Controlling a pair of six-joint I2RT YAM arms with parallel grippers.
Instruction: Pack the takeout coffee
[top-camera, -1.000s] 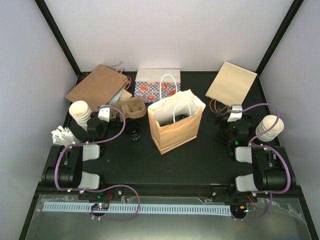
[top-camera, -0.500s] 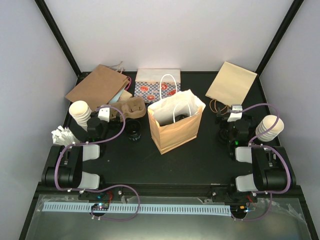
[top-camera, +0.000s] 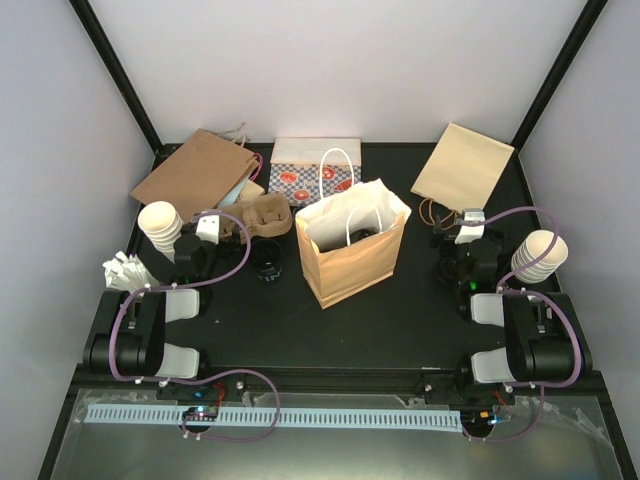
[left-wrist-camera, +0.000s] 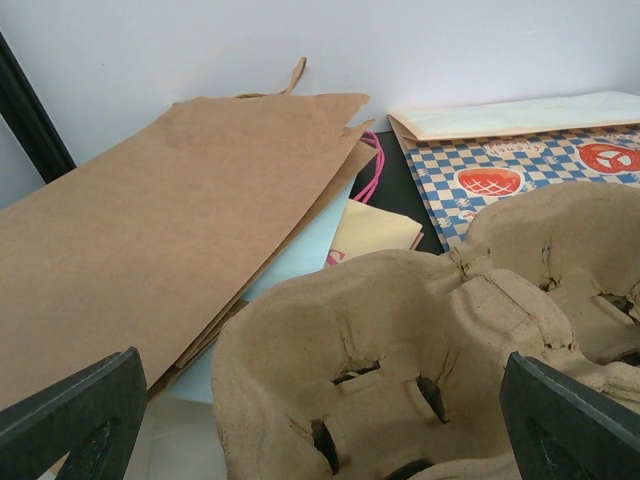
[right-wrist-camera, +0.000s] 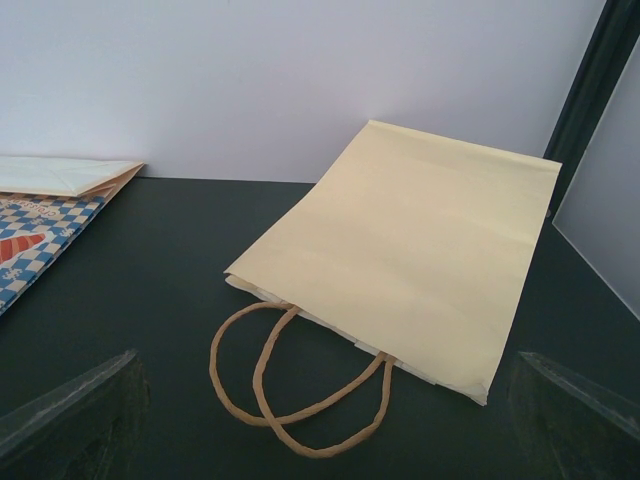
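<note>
Change: nothing visibly moved in the last half second. Against a second ago, the left arm's head and the objects are where they were.
Left gripper (left-wrist-camera: 320, 400): fingers (left-wrist-camera: 80, 420) spread wide at the frame's two bottom corners, gripping nothing. The cardboard tray (left-wrist-camera: 400, 330) is right in front, filling the space between them.
Right gripper (right-wrist-camera: 320, 400): fingers (right-wrist-camera: 70, 410) spread wide, nothing between them. It points at the flat tan bag (right-wrist-camera: 410, 240), which lies on the table with its loop handles toward the camera.
Takeout coffee (top-camera: 268, 262): one black cup upright on the table (top-camera: 400, 320), on the near side of the tray, between the left arm and the standing bag (top-camera: 350, 260). It is not in a tray hollow and not gripped.
Second cup: there is a dark shape inside the standing bag's mouth, but I cannot tell if it's the cup.
Standing bag: upright mid-table, mouth open, white lining and white handles.
Tray: hollows that show in the left wrist view hold nothing.
Far left: flat brown bag (top-camera: 195, 172), with coloured sheets under its edge.
Far centre: blue checkered bag (top-camera: 310, 170), lying flat behind the standing bag.
White cup stacks: one beside the left arm (top-camera: 160, 225), one beside the right arm (top-camera: 540, 255).
Napkins (top-camera: 122, 270): white crumpled pile at the left edge, near the left cup stack.
</note>
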